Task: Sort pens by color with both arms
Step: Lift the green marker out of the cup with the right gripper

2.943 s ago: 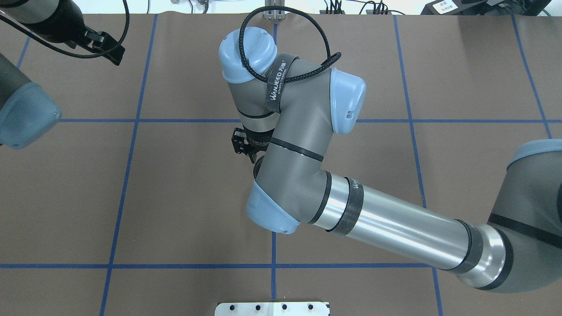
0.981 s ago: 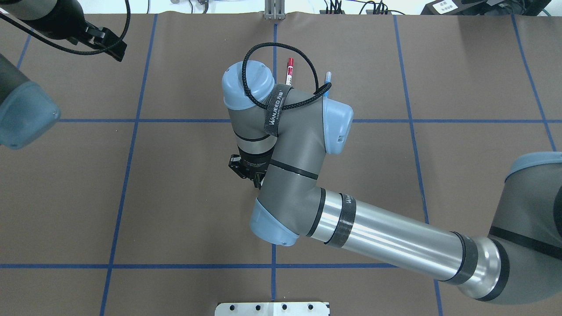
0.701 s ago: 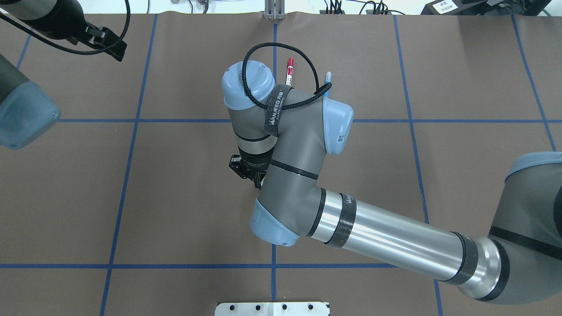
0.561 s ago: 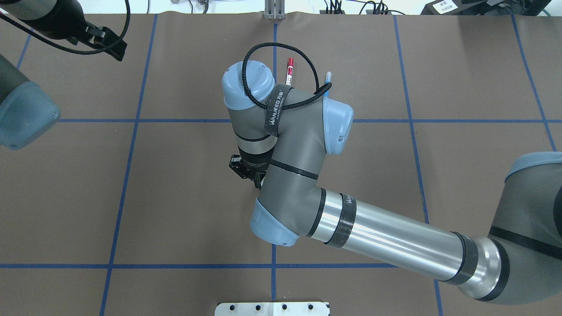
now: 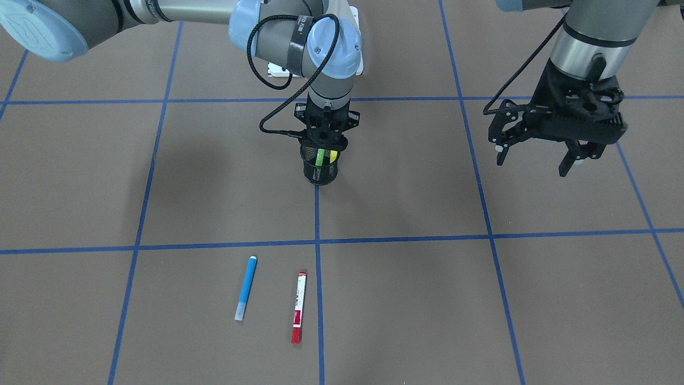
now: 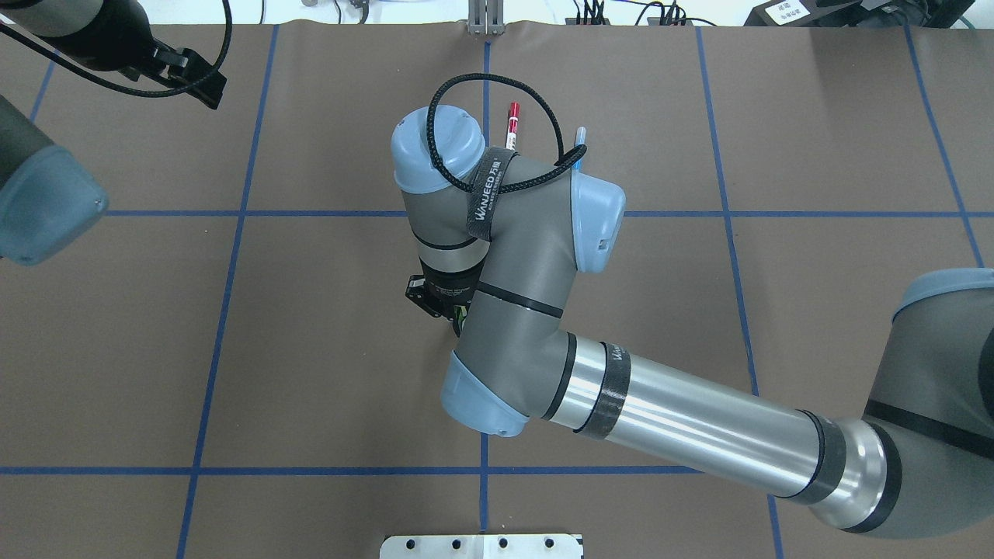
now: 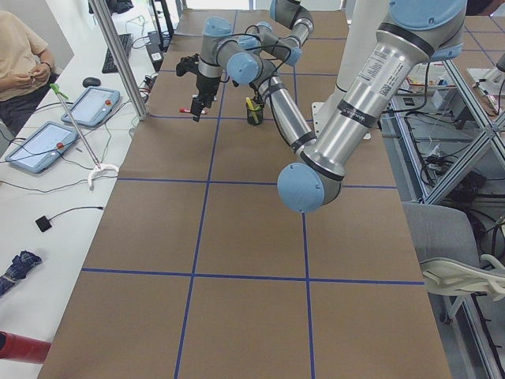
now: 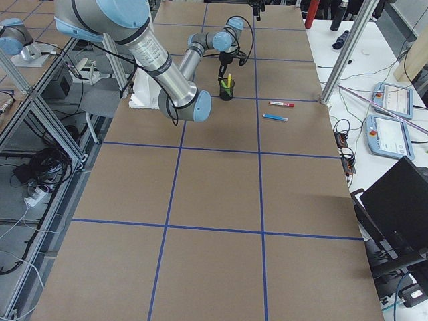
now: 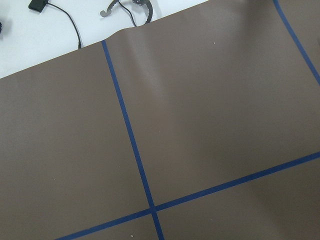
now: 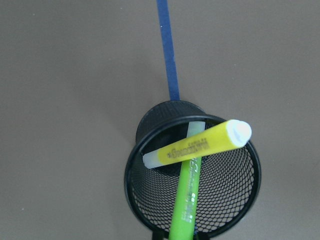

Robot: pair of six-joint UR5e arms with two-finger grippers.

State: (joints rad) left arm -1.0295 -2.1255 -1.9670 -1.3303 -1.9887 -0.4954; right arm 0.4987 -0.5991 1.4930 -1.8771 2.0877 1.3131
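In the front view the right gripper (image 5: 322, 140) hangs directly over the cup (image 5: 320, 172), its fingers down at the rim. They are closing on the green pen. The green pen (image 5: 319, 156) and yellow pen (image 5: 333, 156) stand in the cup. The blue pen (image 5: 246, 287) and red pen (image 5: 298, 306) lie apart, side by side, on the table (image 5: 481, 321). The left gripper (image 5: 534, 156) hangs to one side, fingers spread and empty.

From overhead the right arm (image 6: 699, 419) hides the cup, and only the tips of the red and blue pens show past it. The left gripper is cut off at the corner.

The right wrist view shows the yellow pen leaning across the rim. The green pen runs off the bottom edge, with the fingertips just showing on either side of it.
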